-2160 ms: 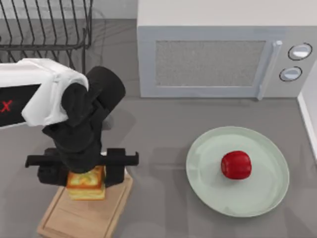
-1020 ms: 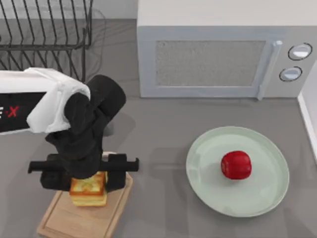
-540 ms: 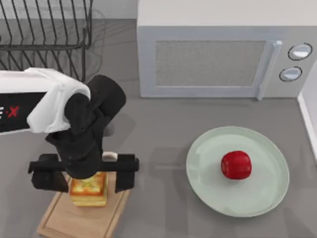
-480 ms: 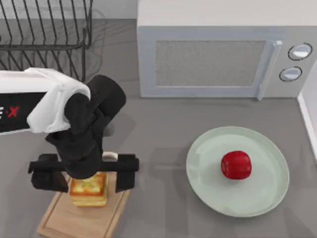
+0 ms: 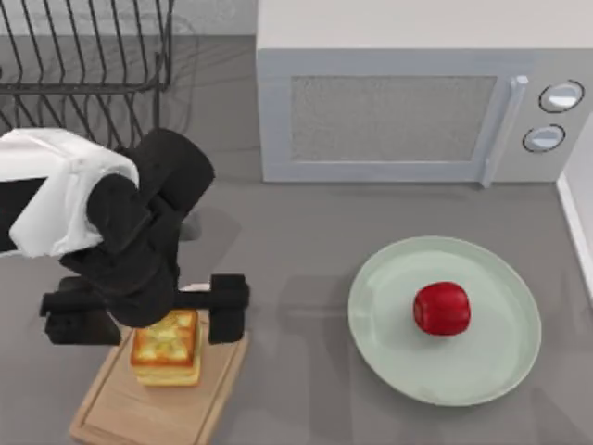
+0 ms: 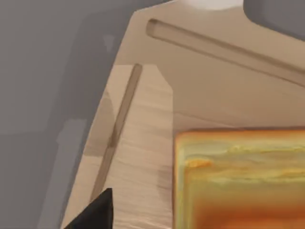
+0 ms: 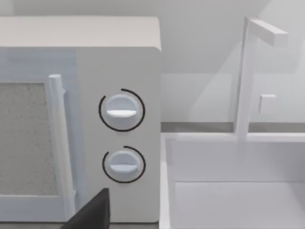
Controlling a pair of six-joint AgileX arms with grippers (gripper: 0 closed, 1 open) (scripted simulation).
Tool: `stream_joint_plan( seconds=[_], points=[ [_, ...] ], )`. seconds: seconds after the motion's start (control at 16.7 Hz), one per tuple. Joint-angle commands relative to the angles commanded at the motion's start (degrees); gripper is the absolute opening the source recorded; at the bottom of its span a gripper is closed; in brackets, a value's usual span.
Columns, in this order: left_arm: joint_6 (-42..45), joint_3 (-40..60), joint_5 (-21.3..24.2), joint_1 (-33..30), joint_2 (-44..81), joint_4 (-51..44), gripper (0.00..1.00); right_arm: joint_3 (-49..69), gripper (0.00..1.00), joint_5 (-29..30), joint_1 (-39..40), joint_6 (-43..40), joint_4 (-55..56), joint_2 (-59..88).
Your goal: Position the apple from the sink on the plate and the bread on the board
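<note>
My left gripper (image 5: 144, 315) hangs above the grooved light-wood board (image 5: 120, 408), black fingers (image 5: 227, 311) spread apart, released. The thick square toasted bread (image 5: 165, 345) rests on that board. The glossy red apple (image 5: 441, 308) sits on the round mint-green plate (image 5: 389, 371), at the counter's right.

A rendered kitchen counter: beyond the left gripper (image 5: 139, 320) stands a white microwave (image 5: 417, 93) with two dials, and a black wire dish rack (image 5: 83, 56) sits behind the arm. The right wrist view shows a white sink (image 7: 233, 181) with its faucet (image 7: 248, 76) just beside that microwave.
</note>
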Motion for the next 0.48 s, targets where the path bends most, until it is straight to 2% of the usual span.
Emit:
stream_joint_plan(
  seconds=[0.24, 0.48],
  points=[
    [4.6, -8.0, 0.1, 4.4, -13.8, 6.8, 1.00, 0.0, 1.00, 0.0, 0.0, 0.0, 0.0, 0.0],
    [10.6, -20.0, 0.5, 10.6, -35.1, 15.3, 1.00, 0.0, 1.00, 0.0, 0.0, 0.0, 0.0, 0.0]
  ],
)
